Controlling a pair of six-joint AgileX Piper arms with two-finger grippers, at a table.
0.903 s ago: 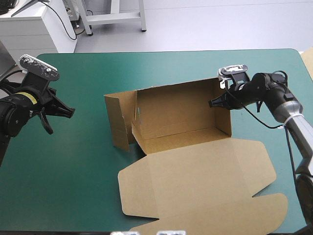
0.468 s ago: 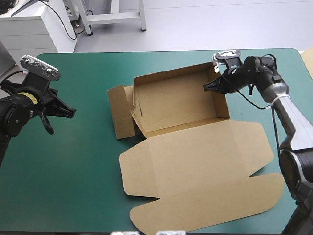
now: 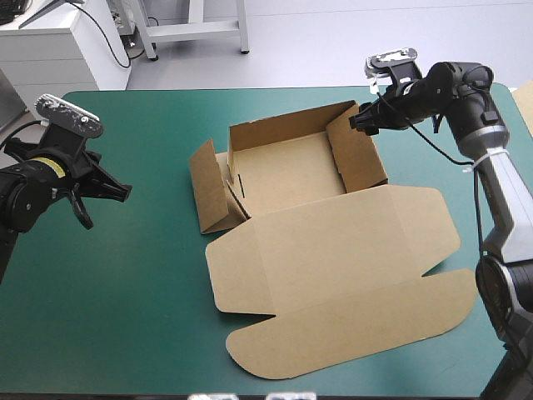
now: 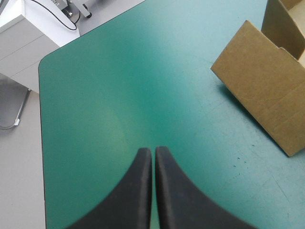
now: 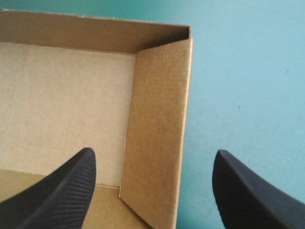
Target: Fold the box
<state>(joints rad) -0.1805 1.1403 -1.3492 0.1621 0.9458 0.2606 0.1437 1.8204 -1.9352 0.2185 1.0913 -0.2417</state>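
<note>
My right gripper hangs at the far right corner of the brown box. Its fingers are wide apart with the raised end wall between them, though I cannot tell whether either touches board. My left gripper is pressed together over bare teal-green cover, well apart from the box mid-table. That view cuts off all but a side flap.

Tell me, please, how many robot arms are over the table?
2: the left arm left of the box, fingers shut; the right arm at its far right corner, fingers open.
</note>
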